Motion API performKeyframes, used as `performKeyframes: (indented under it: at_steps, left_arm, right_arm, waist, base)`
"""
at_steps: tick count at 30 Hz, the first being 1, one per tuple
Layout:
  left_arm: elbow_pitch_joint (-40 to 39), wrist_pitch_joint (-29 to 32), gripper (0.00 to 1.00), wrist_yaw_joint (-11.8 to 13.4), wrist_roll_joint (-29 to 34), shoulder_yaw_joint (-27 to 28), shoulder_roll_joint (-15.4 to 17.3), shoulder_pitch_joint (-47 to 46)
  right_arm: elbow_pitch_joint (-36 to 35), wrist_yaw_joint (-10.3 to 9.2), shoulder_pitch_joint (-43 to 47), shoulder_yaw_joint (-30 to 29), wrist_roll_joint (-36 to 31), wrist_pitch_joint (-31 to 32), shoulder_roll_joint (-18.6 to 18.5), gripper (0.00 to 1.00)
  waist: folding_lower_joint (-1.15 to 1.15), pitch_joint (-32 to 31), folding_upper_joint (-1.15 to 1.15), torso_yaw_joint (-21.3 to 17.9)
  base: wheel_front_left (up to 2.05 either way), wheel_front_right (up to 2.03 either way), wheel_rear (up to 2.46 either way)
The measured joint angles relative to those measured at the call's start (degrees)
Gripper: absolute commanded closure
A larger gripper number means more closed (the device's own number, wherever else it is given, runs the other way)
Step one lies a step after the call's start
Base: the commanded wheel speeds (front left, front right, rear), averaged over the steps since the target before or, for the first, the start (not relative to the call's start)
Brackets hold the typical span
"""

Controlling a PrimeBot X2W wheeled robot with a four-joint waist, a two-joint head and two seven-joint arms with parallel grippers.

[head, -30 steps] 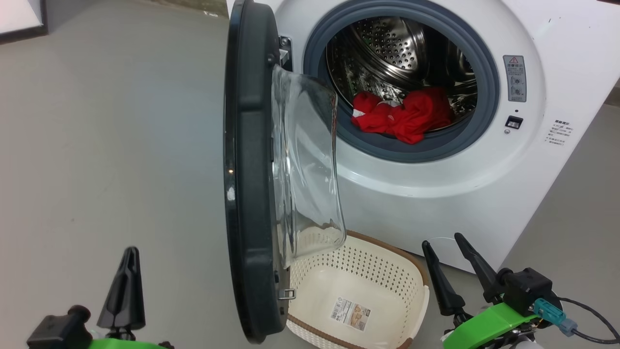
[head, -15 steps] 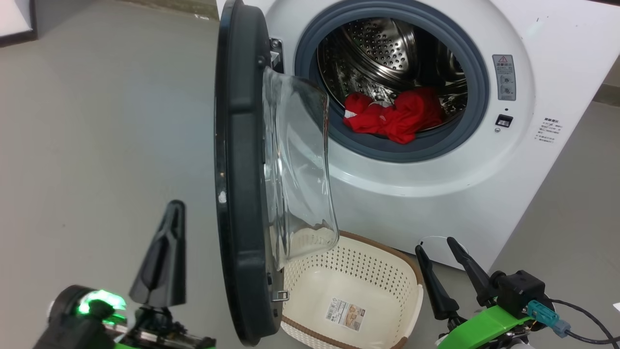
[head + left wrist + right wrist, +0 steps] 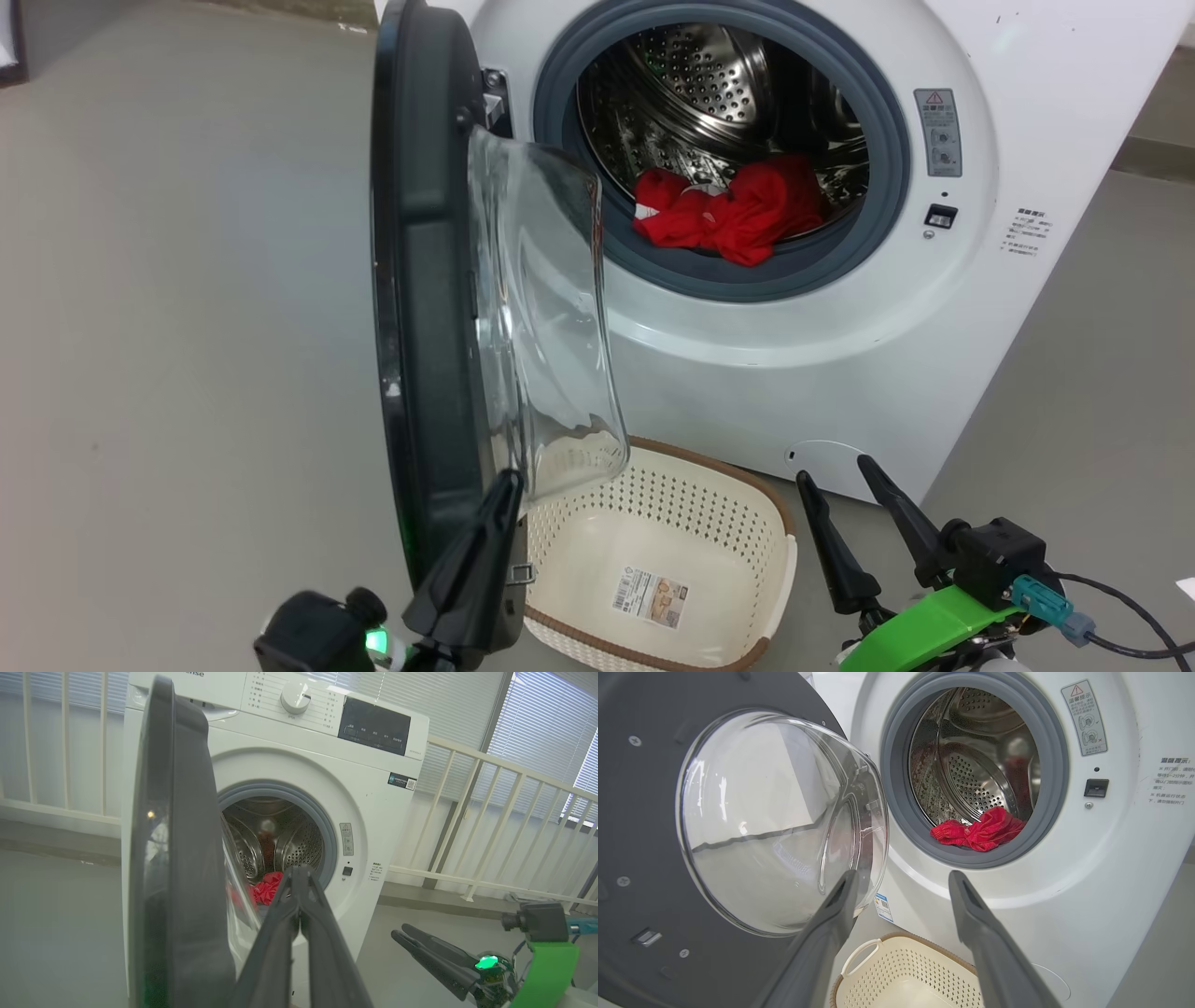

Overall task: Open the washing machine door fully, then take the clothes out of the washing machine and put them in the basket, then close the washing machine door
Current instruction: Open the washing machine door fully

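The washing machine stands with its door swung out edge-on, its glass bowl facing the drum. Red clothes lie at the drum's front lip, also seen in the wrist views. Below the door, the basket sits on the floor holding nothing. My left gripper is shut and empty, its tip at the door's lower edge on the glass side; whether it touches is unclear. Right of the basket, my right gripper stands open and empty.
Grey floor spreads to the left of the door and to the right of the machine. A white railing and window blinds run behind the machine. The basket's white handle faces the door side.
My left gripper has swung right, from the floor side left of the door to its lower edge by the glass. The head camera has turned. The right gripper stays put.
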Motion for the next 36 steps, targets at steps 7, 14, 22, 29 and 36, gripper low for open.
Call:
performKeyframes:
  at_steps: [7,14,22,29,36]
  left_arm:
    - [6.93,0.02,1.00,-0.44,-1.78,-2.15,-0.15,1.20]
    - [14.13,-0.05,1.00,-0.51,-2.14,-3.47,-0.35,1.06]
    - [18.28,-1.99,1.00,-0.15,-3.48,-1.96,-0.53,-0.26]
    - [18.20,-2.83,1.00,1.18,-4.20,1.07,0.75,-0.25]
    - [19.13,-2.71,1.00,3.27,-4.49,4.92,3.82,-1.25]
  right_arm:
    - [0.16,0.00,-0.03,0.07,0.37,-0.01,0.00,0.00]
    - [0.33,0.00,-0.15,0.03,0.37,-0.01,0.00,0.00]
    - [0.59,0.00,-0.18,0.02,0.37,-0.01,0.00,0.00]
    - [0.80,0.00,-0.43,0.07,0.37,-0.01,0.00,0.00]
    - [0.86,0.00,-1.26,0.04,0.37,-0.01,-0.01,0.00]
  waist:
    - [0.00,0.62,0.00,-0.85]
    - [0.00,1.05,0.00,-1.04]
    - [0.00,1.17,0.00,-0.71]
    - [0.00,1.39,0.00,0.02]
    - [0.00,1.64,0.00,0.79]
  base:
    - [0.00,0.00,0.00]
    - [0.00,0.00,0.00]
    - [0.00,0.00,0.00]
    - [0.00,0.00,0.00]
    - [0.00,0.00,0.00]
